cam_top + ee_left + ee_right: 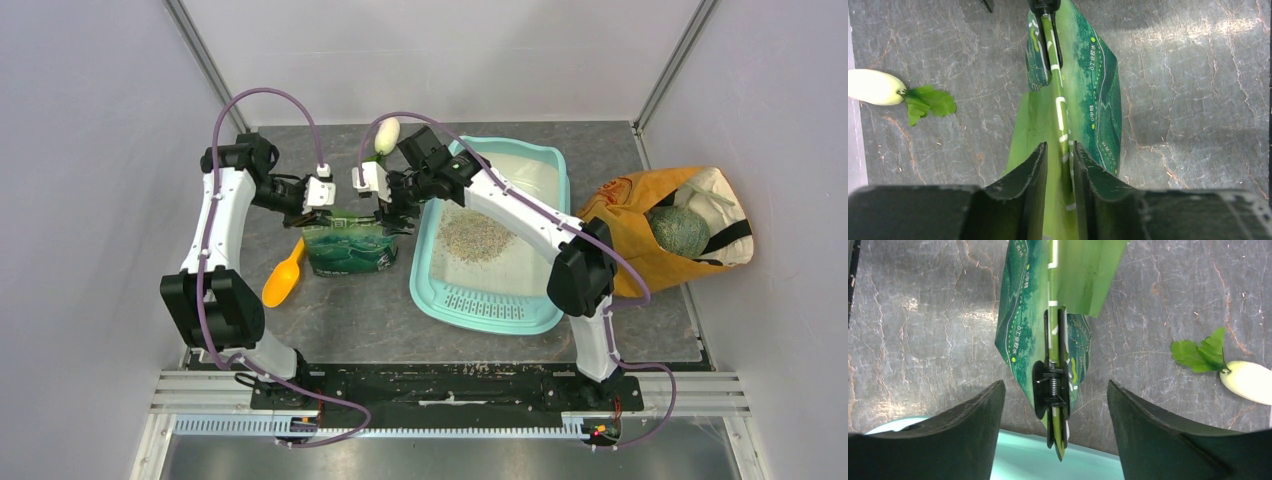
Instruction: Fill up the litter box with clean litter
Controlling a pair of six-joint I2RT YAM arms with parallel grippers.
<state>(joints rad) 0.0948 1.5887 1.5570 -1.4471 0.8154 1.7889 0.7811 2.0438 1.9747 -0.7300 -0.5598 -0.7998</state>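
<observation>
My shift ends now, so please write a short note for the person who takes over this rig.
Left gripper: barely open, astride the top edge of the green pouch. Right gripper: wide open around the black clip on that edge.
Pouch stands beside the litter box.
Done: a patch of litter lies in the box.
Remaining: much of the basin is bare; probably more litter is needed.
</observation>
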